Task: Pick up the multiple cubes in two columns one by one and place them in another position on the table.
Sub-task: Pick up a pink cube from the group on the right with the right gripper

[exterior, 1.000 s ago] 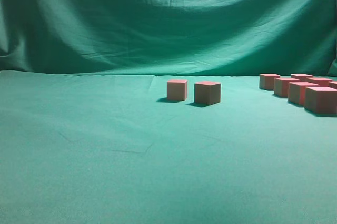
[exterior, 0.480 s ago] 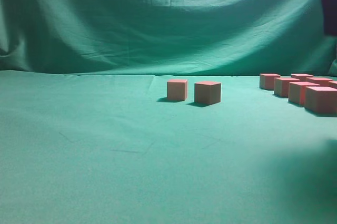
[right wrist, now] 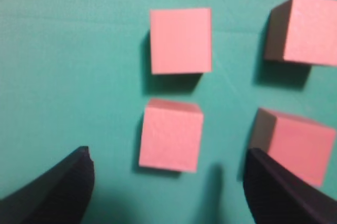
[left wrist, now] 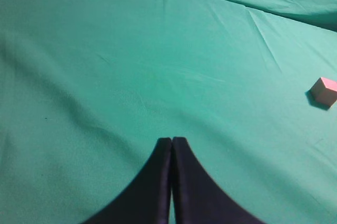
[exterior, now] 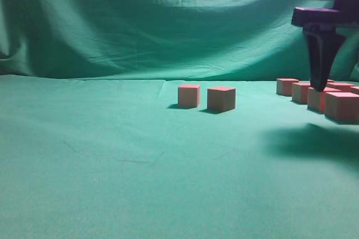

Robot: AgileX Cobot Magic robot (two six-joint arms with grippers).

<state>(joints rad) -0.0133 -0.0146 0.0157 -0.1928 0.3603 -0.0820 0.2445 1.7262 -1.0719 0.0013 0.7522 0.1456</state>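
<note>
Two cubes (exterior: 188, 95) (exterior: 221, 99) stand side by side mid-table. Several more cubes (exterior: 320, 99) sit in two columns at the right edge of the exterior view. My right gripper (exterior: 320, 84) hangs over those columns, one black finger pointing down. In the right wrist view the right gripper (right wrist: 168, 153) is open wide and holds nothing. Just ahead of its fingertips sits a cube (right wrist: 171, 135), with another (right wrist: 180, 40) beyond it and two (right wrist: 295, 142) (right wrist: 305, 29) in the right column. My left gripper (left wrist: 171, 140) is shut and empty above bare cloth, with one cube (left wrist: 323, 90) far to its right.
The table (exterior: 112, 155) is covered in creased teal-green cloth. A wrinkled green curtain (exterior: 168, 20) hangs behind it. The right arm's shadow (exterior: 314, 141) lies on the cloth in front of the right-hand cubes.
My right arm has come down into the exterior view from the top right, over the right-hand cubes, and its shadow has spread on the cloth. No cube has moved.
</note>
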